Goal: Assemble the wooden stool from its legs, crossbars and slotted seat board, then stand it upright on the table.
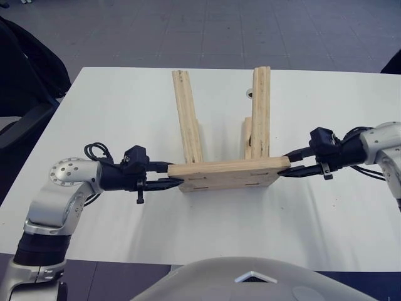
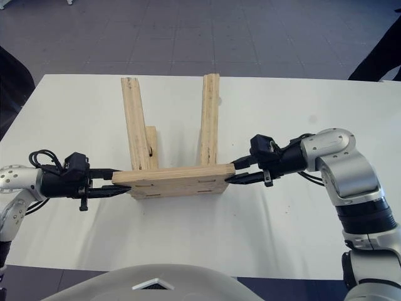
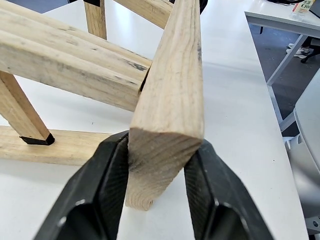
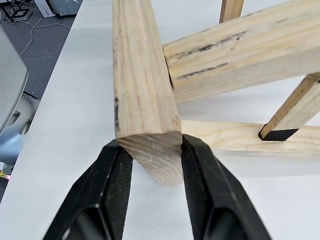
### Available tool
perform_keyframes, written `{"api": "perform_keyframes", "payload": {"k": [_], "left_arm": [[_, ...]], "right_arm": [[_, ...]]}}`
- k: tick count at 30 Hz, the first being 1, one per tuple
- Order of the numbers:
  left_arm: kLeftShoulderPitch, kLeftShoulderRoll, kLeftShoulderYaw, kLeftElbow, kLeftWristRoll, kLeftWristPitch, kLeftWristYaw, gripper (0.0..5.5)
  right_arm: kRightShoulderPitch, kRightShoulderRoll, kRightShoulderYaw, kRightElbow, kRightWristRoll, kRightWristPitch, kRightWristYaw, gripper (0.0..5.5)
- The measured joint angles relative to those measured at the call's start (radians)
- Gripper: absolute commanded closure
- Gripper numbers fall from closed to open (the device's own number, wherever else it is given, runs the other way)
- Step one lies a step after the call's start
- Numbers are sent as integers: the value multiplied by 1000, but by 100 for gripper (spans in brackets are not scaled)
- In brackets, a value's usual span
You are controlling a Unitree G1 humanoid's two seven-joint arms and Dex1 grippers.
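Where the stool is: mid-table, assembled wooden stool (image 1: 225, 147) lying on its side on the white table (image 1: 119, 113), not upright.
Seat board: slotted seat board (image 1: 229, 175) stands on edge at the end nearest the robot, slots facing the robot.
Legs: left leg (image 1: 188, 116) and right leg (image 1: 260, 110) run away from the board toward the far table edge, splaying a bit.
Crossbar: short crossbar (image 2: 151, 147) shows between upper and lower legs; in the wrist views its dark-tipped end (image 3: 35, 140) meets the lower leg, which lies on the table.
Left gripper: left gripper (image 1: 175, 175) at the board's left end, arm low over the table.
Left fingers: black fingers (image 3: 107, 185) clamped on the board's end, one pad on each face.
Right gripper: right gripper (image 1: 287, 164) at the board's right end, opposite the left one.
Right fingers: fingers (image 4: 117, 180) clamped on that end, wood pinched between the pads.
Board contact: lower edge is at the tabletop; cannot tell if touching or just off.
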Motion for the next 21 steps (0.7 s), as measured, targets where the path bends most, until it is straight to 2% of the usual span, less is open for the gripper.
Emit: {"api": "perform_keyframes", "payload": {"k": [8,12,15,18,21], "left_arm": [[-58,86,238,-77,-450,390,-4,399],[-115,116,362,-47,-768,575,106,403],[-193,153,386,35,-1029,668,306,408],[-253,151,331,150,-1256,679,585,413],[-296,72,243,260,-1394,630,834,413]], "right_arm": [[-80,-108,-201,-79,447,522,18,417],[-146,-119,-271,-77,666,748,-36,419],[-229,-84,-300,-11,814,883,-169,419],[-320,53,-320,160,863,976,-379,421],[-387,211,-395,328,847,1012,-586,421]]}}
